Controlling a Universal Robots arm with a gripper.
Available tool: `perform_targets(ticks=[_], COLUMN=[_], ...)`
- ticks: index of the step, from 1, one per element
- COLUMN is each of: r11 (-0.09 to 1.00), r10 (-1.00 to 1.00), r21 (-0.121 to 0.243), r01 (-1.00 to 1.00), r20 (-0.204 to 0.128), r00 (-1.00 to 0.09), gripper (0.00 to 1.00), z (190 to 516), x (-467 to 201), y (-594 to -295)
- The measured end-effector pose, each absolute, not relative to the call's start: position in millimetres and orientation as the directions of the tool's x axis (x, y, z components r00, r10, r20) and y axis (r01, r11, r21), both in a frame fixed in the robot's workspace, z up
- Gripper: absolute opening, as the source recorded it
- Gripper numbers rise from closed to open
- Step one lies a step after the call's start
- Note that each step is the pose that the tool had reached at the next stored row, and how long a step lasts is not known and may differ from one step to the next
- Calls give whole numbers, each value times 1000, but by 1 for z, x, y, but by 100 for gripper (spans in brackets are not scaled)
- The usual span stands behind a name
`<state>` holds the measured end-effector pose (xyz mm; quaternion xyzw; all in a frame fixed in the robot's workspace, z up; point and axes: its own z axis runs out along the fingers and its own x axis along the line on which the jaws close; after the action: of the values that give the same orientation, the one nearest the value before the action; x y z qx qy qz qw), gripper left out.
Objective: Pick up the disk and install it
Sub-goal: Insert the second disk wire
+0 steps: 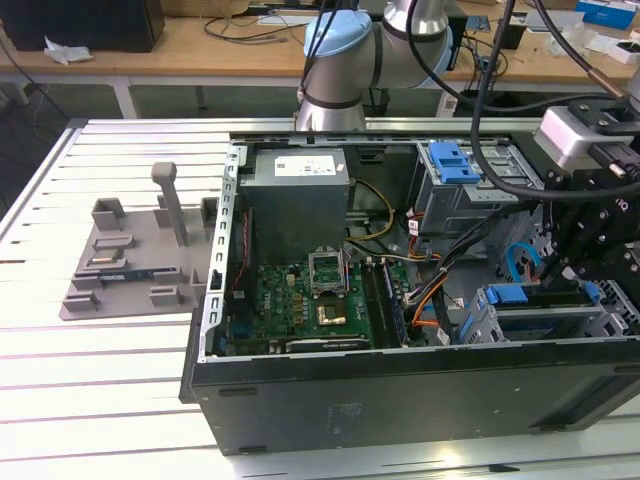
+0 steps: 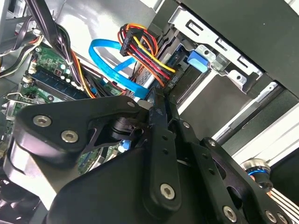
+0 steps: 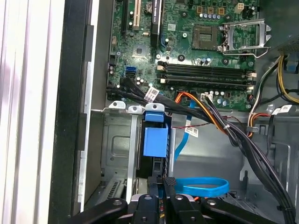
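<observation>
Item: disk (image 3: 154, 140), blue carrier end showing in the first wrist view's lower centre; we cannot see its label inside the bay. Item: gripper (image 3: 164, 183), cut by that frame's bottom edge; its own linkage hides the fingertips.

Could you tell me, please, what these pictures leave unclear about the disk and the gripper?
- The disk: in the first wrist view, its blue carrier shows in the drive cage; the drive body is hidden inside.
- The gripper: whether it touches the disk is masked by its own linkage in both wrist views.
- In the exterior view, a cable covers part of the gripper.
</observation>
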<state>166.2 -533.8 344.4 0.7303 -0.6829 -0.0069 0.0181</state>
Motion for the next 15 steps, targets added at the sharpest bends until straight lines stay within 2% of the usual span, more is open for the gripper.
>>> perform_targets(ticks=[9,11,12,15], r11=[-69,-69,-69,-69], r10=[-997,-997,-997,-997], r21=[36,36,36,36], r01=[-997,-997,-997,-997], r20=[15,14,14,14], r00=[70,70,70,70], gripper=[16,17,24,24], z=[340,340,340,342], x=[166,166,166,166], y=[-534,-534,-534,-534])
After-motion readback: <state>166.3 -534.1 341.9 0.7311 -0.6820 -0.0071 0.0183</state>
